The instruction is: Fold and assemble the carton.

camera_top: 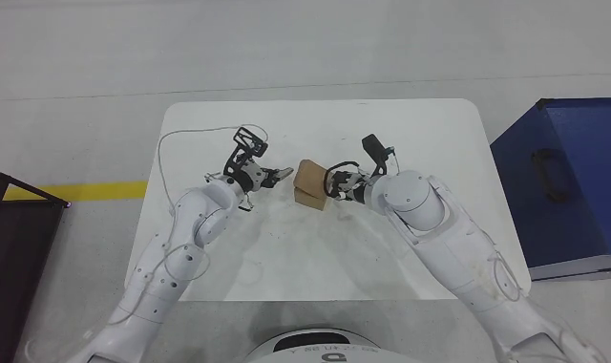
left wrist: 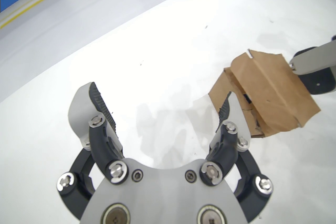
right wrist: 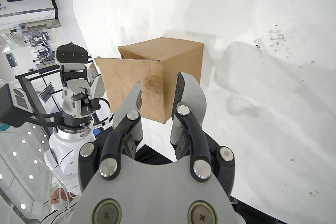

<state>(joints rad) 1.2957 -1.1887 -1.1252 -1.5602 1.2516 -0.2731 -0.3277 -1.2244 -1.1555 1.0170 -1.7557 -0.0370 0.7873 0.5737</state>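
A small brown carton (camera_top: 310,183) stands near the middle of the white table (camera_top: 315,258), partly folded, with one flap (right wrist: 123,83) standing out loose. My right gripper (right wrist: 160,93) is shut on the carton's (right wrist: 168,57) near corner edge, one finger on each side. In the left wrist view, one of the right gripper's fingertips (left wrist: 309,62) lies on the far edge of the carton (left wrist: 270,93). My left gripper (left wrist: 160,101) is open just beside the carton with nothing between its fingers, one fingertip (left wrist: 231,104) close to the box's wall. The top view places the left gripper (camera_top: 277,175) left of the box.
A thin white cable (camera_top: 191,138) loops over the table's back left part. A blue case (camera_top: 563,186) stands off the table's right side and a black frame (camera_top: 19,229) off the left. The table's front half lies bare.
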